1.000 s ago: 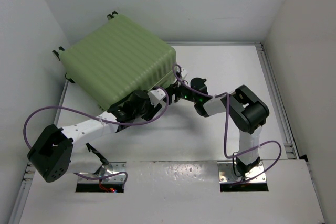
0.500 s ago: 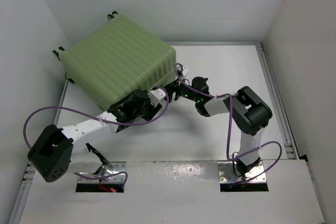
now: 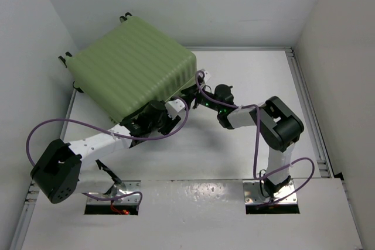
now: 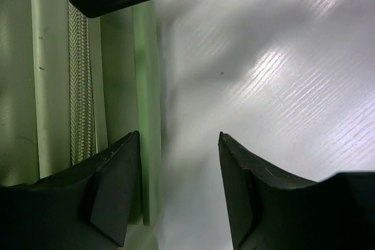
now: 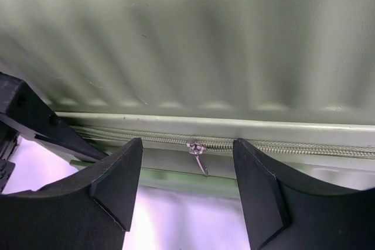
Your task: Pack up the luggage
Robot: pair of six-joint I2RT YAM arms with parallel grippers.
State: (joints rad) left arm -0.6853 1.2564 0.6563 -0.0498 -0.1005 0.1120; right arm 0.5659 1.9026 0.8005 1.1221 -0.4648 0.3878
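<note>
Luggage (image 5: 187, 39) faces right tool (image 5: 187, 156); left tool (image 4: 179, 150) beside its edge.

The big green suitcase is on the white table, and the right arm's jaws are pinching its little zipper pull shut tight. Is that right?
Not quite. The green suitcase is on the white table, but the right jaws are not pinching the zipper pull. They stand open, one on each side of it, without touching it. The right wrist view shows this.
</note>
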